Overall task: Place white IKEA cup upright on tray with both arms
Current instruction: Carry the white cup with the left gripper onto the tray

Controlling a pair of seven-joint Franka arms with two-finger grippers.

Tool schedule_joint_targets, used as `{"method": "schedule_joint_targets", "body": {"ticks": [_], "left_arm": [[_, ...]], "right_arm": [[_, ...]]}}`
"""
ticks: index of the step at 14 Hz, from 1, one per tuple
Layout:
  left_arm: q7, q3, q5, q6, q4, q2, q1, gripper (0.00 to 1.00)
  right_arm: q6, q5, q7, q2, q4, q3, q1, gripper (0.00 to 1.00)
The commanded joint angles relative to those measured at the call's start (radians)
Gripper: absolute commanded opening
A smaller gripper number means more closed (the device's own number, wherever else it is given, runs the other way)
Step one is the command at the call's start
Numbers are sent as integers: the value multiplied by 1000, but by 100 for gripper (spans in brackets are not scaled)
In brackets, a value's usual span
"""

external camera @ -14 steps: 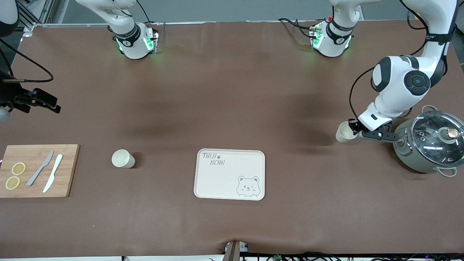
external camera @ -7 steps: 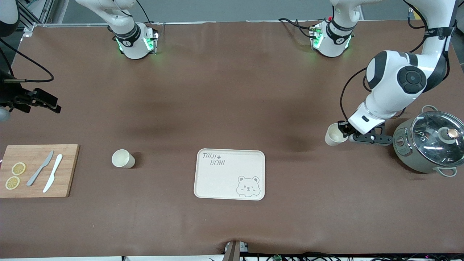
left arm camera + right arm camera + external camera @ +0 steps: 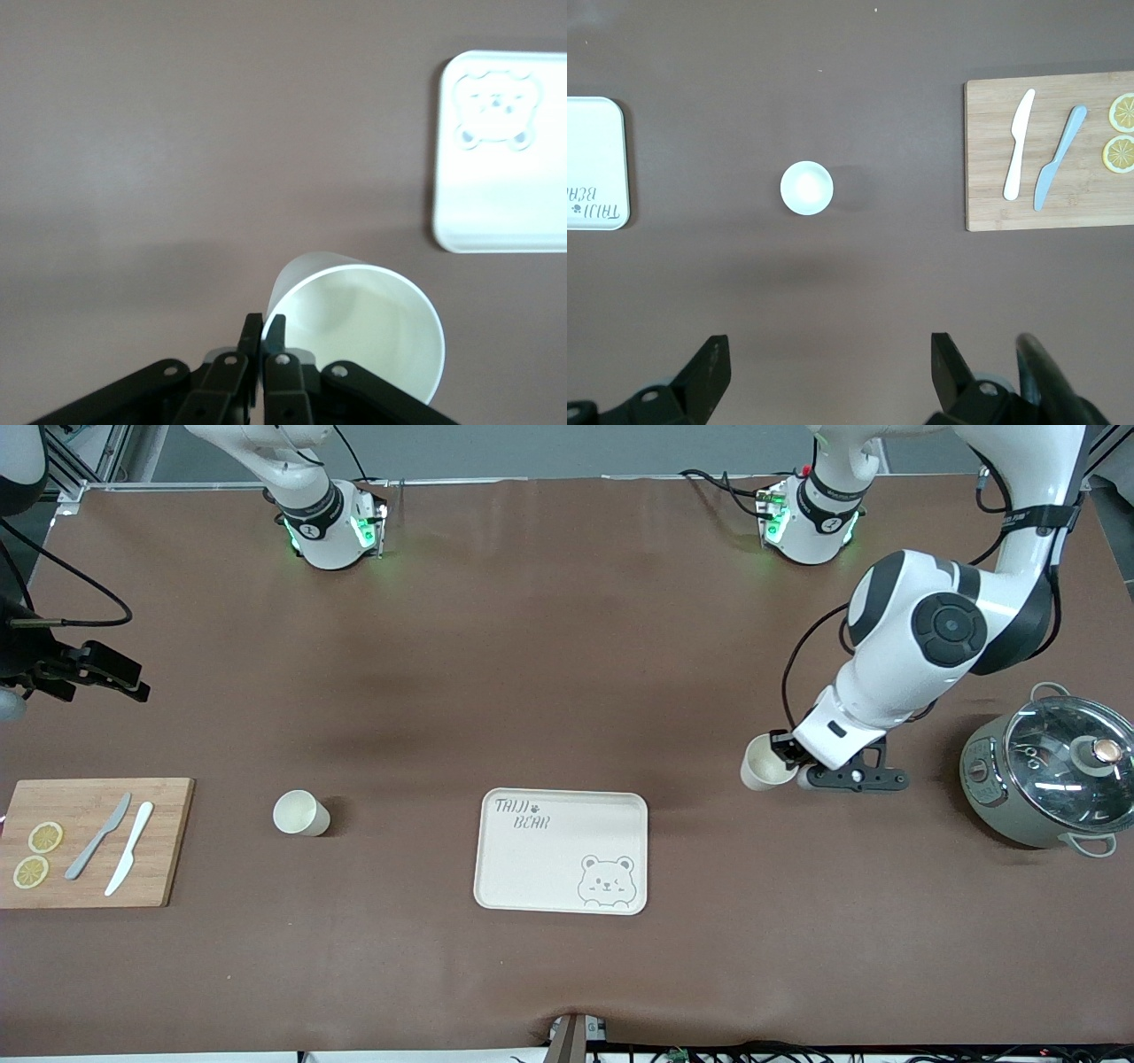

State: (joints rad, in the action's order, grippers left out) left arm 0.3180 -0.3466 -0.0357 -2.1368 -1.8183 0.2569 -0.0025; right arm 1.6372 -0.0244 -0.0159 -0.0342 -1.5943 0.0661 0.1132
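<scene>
You get even, bright overhead light with soft shadows on the brown table (image 3: 567, 673). The tray (image 3: 500, 204) washes out to glaring white in the left wrist view, and the pot lid (image 3: 1067, 757) carries small reflections.

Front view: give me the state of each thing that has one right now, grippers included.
Left gripper: shut on the held cup's rim, over bare table.
Held cup: lifted, tilted.
Second cup: upright on the table.
Right gripper: open, waiting.
Tray: empty.
Pot: glass lid on.
</scene>
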Motion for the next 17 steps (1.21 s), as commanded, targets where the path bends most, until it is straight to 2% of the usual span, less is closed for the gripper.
{"method": "schedule_joint_targets", "body": {"ticks": [1, 4, 5, 7, 9, 12, 17], "left_arm": [[52, -2, -16, 34, 115, 86, -31, 0], [110, 8, -19, 35, 189, 165, -92, 0], [145, 9, -53, 37, 223, 194, -120, 0], [217, 8, -122, 105, 339, 275, -158, 0], [263, 9, -136, 161, 448, 350, -203, 0], [302, 18, -136, 161, 491, 392, -232, 0], [366, 150, -131, 127, 580, 470, -381, 0]], "right_arm": [[-4, 1, -9, -6, 8, 1, -1, 100], [-5, 1, -9, -6, 8, 1, -1, 100], [-5, 1, -9, -6, 10, 1, -1, 100], [-4, 1, -9, -6, 10, 1, -1, 100], [-4, 1, -9, -6, 10, 1, -1, 100], [-2, 1, -9, -6, 10, 1, -1, 100], [-2, 1, -9, -6, 8, 1, -1, 100]]}}
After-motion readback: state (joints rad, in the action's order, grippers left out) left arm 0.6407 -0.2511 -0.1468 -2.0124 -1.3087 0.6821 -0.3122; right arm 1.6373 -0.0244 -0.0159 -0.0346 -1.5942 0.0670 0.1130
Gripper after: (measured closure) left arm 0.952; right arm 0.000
